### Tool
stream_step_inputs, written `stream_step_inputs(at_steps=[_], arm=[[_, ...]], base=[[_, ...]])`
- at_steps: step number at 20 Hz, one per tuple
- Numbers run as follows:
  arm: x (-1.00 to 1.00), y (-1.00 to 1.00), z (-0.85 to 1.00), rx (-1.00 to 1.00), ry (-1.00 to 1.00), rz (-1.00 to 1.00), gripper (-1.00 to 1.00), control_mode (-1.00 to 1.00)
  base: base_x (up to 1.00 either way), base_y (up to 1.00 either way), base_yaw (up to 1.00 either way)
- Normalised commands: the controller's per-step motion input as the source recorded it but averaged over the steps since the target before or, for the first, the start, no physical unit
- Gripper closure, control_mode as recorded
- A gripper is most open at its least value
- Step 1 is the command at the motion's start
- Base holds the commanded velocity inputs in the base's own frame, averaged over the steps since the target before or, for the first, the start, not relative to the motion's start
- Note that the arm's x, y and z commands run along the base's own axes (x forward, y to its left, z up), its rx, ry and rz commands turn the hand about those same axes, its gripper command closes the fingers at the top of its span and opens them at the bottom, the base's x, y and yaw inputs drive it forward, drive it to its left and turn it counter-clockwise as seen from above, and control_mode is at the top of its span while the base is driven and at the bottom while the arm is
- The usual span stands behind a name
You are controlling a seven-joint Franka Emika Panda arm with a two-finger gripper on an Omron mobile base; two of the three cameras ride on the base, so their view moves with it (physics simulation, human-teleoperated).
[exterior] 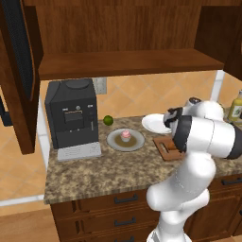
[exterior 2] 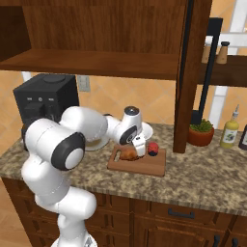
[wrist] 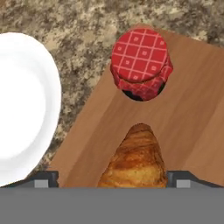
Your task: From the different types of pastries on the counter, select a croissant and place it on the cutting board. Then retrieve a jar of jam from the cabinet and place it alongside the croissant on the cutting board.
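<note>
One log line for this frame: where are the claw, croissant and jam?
claw: open over the croissant | croissant: on cutting board | jar of jam: upright on board, beside croissant | cupcake: on grey plate

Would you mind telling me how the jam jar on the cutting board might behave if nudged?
The jar of jam looks squat and stands upright, so it probably slides on the flat cutting board rather than tipping. Being round, it would likely roll if toppled.
</note>
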Motion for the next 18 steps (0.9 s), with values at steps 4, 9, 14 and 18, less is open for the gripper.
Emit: stream_step_inputs(at_steps=[4, 9, 14, 18], arm=[[-0.54, 0.47, 0.96, 0.04, -0.04, 0.00, -1.00, -1.00], [-0.89, 0.49, 0.86, 0.32, 0.19, -0.11, -1.00, -1.00], [-1.00, 0.17, 0.92, 0.51, 0.28, -0.17, -1.00, -1.00], [-1.00, 0.43, 0.55, 0.21, 0.08, -0.10, -1.00, -1.00]], base=[[0.00, 0.00, 0.00], [0.00, 0.00, 0.00], [0.00, 0.00, 0.00], [0.00, 0.00, 0.00]])
